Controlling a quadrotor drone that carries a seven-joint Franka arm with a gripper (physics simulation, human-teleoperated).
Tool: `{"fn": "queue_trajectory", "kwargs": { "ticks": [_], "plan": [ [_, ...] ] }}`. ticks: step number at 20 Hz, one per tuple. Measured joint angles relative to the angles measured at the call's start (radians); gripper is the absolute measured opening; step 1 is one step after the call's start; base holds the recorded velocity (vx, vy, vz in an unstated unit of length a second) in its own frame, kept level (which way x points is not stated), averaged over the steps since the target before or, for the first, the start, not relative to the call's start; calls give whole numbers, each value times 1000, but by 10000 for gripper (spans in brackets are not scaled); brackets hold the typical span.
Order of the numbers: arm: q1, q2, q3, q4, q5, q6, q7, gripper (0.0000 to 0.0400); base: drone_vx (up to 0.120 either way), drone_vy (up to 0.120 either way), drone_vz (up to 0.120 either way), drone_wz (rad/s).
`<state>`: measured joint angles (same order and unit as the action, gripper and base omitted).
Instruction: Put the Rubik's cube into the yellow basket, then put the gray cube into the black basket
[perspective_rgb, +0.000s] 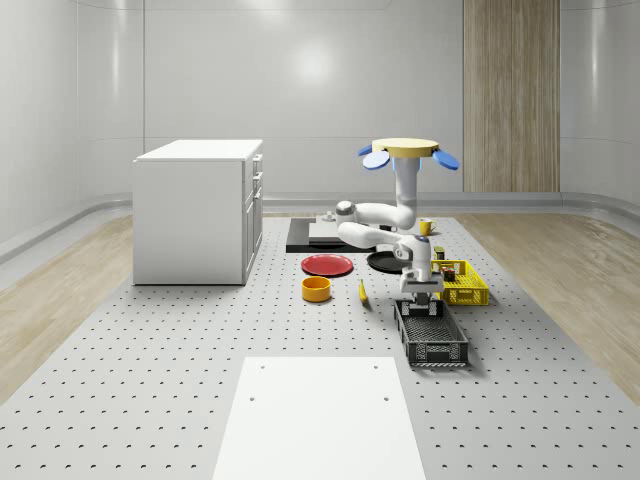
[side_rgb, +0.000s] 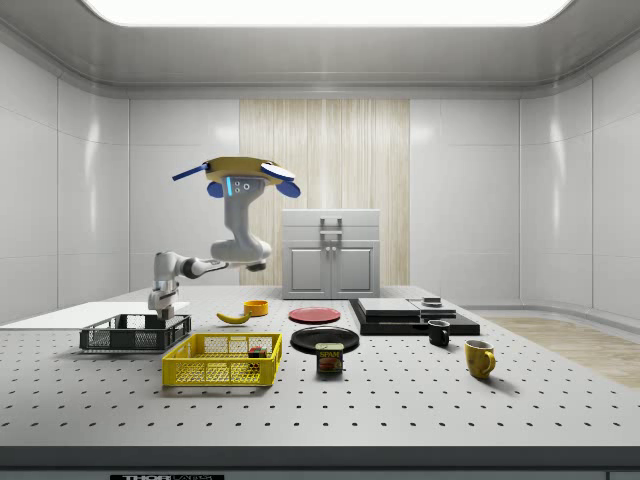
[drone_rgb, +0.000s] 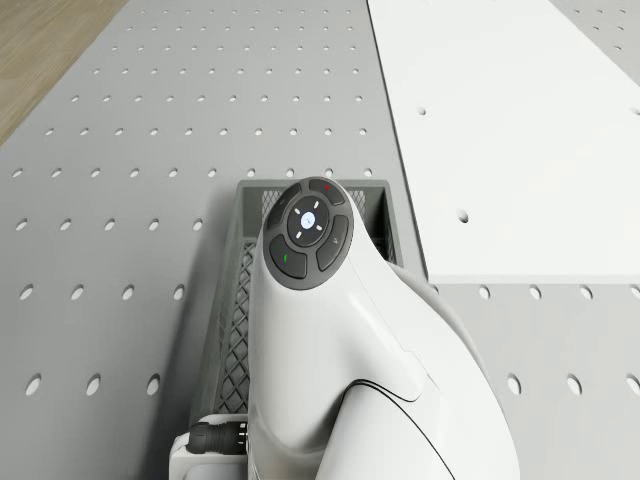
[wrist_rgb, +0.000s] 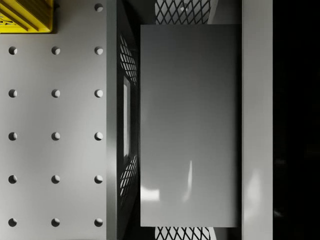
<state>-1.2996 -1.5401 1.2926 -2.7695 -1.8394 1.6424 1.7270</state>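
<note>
While the jaws' hold stays unreadable, the gray cube (wrist_rgb: 189, 125) hides the black basket's (wrist_rgb: 121, 125) floor.

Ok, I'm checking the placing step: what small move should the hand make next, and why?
Probably ease the hand straight down: the gray cube is over the black basket, mesh showing past its edges, and the drone hovers above the table.

The table (perspective_rgb: 150, 340) was pale gray, dotted with a regular grid of dark holes, and bore a plain white panel (perspective_rgb: 320, 415). The black basket (perspective_rgb: 432, 335) had diamond-mesh walls; the yellow basket (side_rgb: 222, 360) was bright yellow lattice. The drone (side_rgb: 238, 180) had a yellow body and blue rotors, the arm (perspective_rgb: 385, 225) glossy white. The gray cube (wrist_rgb: 189, 125) was plain mid-gray.
</note>
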Motion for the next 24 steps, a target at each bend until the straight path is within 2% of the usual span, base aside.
{"fn": "queue_trajectory", "kwargs": {
  "ticks": [3, 17, 18, 21, 24],
  "plan": [
    [-1, -1, -4, 1, -3, 2, 0, 250, 0, 0, -107, 0],
    [-30, 11, -144, 51, -134, 59, 0, 250, 0, 0, 0, 0],
    [-32, 13, -152, 55, -142, 62, 0, 262, 0, 0, 0, 0],
    [-32, 17, -161, 59, -151, 63, -1, 335, 0, 0, 0, 0],
    [-26, 19, -144, 50, -136, 51, -2, 369, 0, 0, 0, 0]
  ]
}}
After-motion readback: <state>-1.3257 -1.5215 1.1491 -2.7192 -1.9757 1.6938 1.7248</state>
